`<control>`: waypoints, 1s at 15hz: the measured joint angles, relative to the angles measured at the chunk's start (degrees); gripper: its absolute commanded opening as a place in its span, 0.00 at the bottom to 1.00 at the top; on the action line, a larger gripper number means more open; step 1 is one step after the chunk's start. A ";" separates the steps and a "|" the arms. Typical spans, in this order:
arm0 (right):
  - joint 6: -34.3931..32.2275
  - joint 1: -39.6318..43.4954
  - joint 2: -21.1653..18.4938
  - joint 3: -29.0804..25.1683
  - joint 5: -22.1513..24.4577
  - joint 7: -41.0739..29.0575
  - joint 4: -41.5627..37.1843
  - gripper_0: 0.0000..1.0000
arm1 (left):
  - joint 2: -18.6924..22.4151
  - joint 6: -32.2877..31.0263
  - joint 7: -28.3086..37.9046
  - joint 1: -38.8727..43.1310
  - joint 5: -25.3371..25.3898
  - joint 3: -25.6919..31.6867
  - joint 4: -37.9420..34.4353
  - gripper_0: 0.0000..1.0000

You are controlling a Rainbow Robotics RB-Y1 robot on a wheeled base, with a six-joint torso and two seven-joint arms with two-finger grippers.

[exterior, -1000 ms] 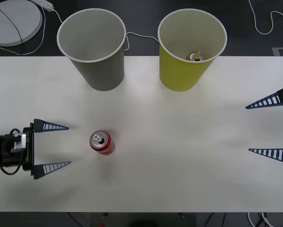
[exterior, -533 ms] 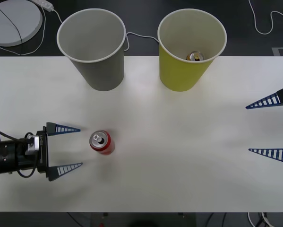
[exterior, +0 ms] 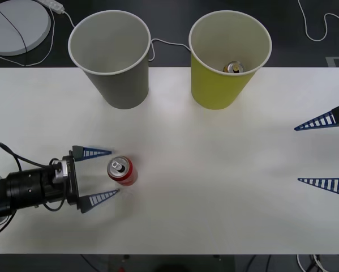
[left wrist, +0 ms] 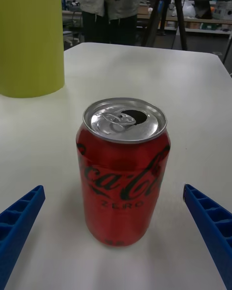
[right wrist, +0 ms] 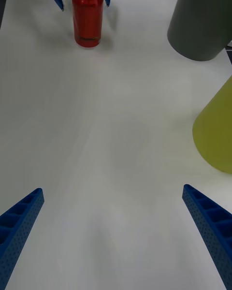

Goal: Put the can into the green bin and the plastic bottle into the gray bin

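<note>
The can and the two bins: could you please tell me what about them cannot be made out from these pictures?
- Gray bin: front view, its near wall hides part of its bottom.
- Green bin: its wall hides most of the gold-topped can inside.
- Can: any liquid inside is hidden; its far side faces away from the open left tool.

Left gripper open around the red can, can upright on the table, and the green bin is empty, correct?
Not quite: the green bin isn't empty. The front view shows a gold-topped can inside it. The rest holds: the left gripper is open with the red can upright on the table.
</note>
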 measured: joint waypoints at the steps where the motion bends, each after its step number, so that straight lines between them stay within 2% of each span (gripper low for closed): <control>1: 0.00 0.00 0.00 0.00 0.00 0.00 0.00 1.00 | -0.72 0.43 0.00 -0.16 -0.01 0.00 0.03 1.00; 13: 0.00 0.00 0.00 0.00 0.00 0.00 0.00 1.00 | -6.82 3.66 0.42 -1.55 -0.89 0.00 0.05 1.00; 14: 0.00 0.00 0.00 0.00 0.00 0.00 0.00 1.00 | -7.03 3.82 0.42 -1.56 -1.02 0.00 0.01 0.74; 15: 0.00 0.00 0.00 0.00 0.00 0.00 0.00 1.00 | -7.17 3.84 0.42 -1.56 -1.21 0.00 0.04 0.22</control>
